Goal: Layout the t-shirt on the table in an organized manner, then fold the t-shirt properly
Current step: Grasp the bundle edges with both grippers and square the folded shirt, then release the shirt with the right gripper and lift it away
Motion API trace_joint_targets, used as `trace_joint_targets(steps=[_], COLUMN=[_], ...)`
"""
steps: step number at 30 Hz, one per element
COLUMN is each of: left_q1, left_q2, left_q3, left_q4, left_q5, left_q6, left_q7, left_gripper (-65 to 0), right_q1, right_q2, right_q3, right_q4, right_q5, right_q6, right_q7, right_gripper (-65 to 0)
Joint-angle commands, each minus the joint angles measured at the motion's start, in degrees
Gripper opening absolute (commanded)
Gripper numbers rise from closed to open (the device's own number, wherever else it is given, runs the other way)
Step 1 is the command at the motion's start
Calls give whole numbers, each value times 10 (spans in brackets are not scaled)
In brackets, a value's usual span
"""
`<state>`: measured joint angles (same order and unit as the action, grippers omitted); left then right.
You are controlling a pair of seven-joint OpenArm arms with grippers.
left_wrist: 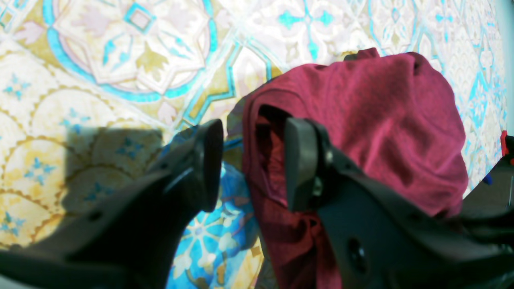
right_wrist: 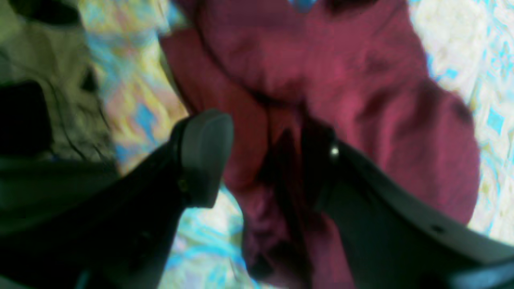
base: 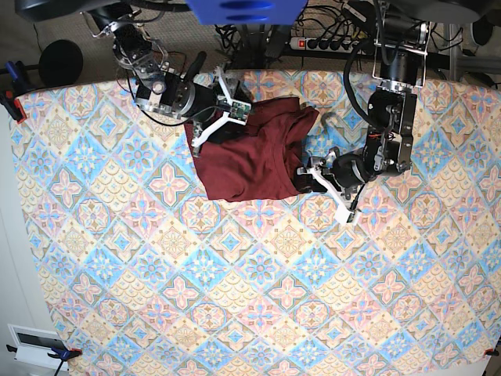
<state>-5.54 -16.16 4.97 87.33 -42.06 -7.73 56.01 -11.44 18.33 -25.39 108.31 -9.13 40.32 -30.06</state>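
The t-shirt [base: 252, 153] lies bunched at the far middle of the table [base: 235, 298], so we're in the spreading-out stage. Left gripper [left_wrist: 253, 164] straddles its edge, jaws apart; right gripper [right_wrist: 261, 156] likewise spread. Next: pinch edges, pull outward.

My left gripper [left_wrist: 253, 164] sits right of centre in the base view, jaws parted. My right gripper [right_wrist: 261, 156] reaches in from the upper left (wrist bent downward), jaws spread wide too.
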Motion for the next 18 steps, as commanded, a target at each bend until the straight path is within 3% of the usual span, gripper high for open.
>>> trace_joint_targets(steps=[1,3,18], left_q1=[-5,-2,0], left_q2=[-2,-2,-1], left_q3=[-3,-4,-2], left_q4=[9,9,9], left_q5=[-8,-8,-8], left_q6=[-4,-4,-5], left_q7=[-8,-8,-8], left_gripper=[-405,-405,-405], right_q1=[5,5,23], right_q2=[3,3,3], right_q3=[2,2,3], right_q4=[6,-1,-5], right_q5=[-7,-28,-29], right_q6=[-3,-3,-3], right_q7=[23,34,43], right_gripper=[-349,-349,-417])
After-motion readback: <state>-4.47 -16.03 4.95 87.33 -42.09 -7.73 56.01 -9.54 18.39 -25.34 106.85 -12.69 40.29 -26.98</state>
